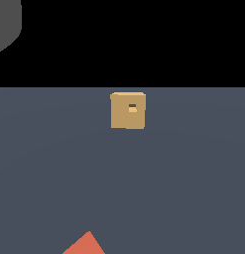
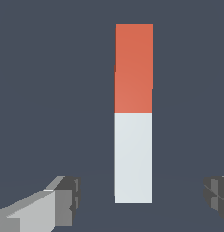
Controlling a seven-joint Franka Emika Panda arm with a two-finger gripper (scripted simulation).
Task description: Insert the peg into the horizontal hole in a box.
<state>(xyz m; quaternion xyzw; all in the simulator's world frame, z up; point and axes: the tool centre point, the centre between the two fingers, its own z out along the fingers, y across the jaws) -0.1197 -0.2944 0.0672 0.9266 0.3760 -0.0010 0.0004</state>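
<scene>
so i'm at the approach step: my gripper (image 2: 140,199) hangs over the peg (image 2: 133,113), jaws spread wide, holding nothing. the peg lies flat on the floor (image 1: 193,188), half orange, half white; i judge the white half the place to pinch. next i must descend and centre it. in the exterior view the box (image 1: 128,110) sits at 12 o'clock from the peg's tip, well apart, its hole (image 1: 132,107) facing the camera. room all round.
</scene>
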